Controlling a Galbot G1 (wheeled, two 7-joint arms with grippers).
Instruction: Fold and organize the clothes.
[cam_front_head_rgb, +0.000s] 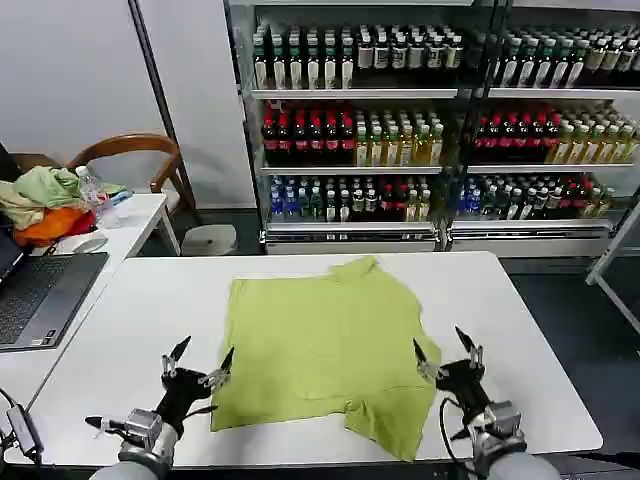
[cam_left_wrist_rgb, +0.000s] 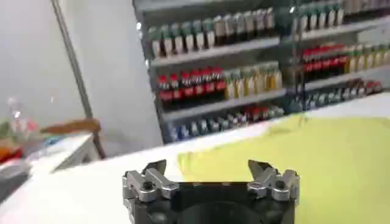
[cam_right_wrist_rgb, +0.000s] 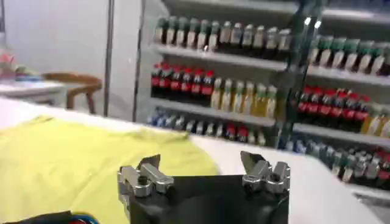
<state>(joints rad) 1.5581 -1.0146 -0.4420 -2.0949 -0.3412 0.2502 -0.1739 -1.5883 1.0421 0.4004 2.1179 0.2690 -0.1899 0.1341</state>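
Shirt (cam_front_head_rgb: 325, 350) first: it lies spread flat on the white table (cam_front_head_rgb: 520, 330), collar to the right, its near side at the front edge, so both near corners are within reach. My left gripper (cam_front_head_rgb: 200, 365) hovers wide open and empty just beside the near left corner; my right gripper (cam_front_head_rgb: 445, 357) does likewise at the near right edge. I judge folding has not begun. Beyond stand shelves of bottles (cam_front_head_rgb: 350, 140); a laptop (cam_front_head_rgb: 40, 295) and a heap of clothes (cam_front_head_rgb: 45, 205) sit on the side desk.

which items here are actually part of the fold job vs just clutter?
Job:
lime shirt, spread on the white table
left pincer, open, at the shirt's near left edge
right pincer, open, near right edge

Clutter:
garment heap
laptop
drink shelves
wooden chair
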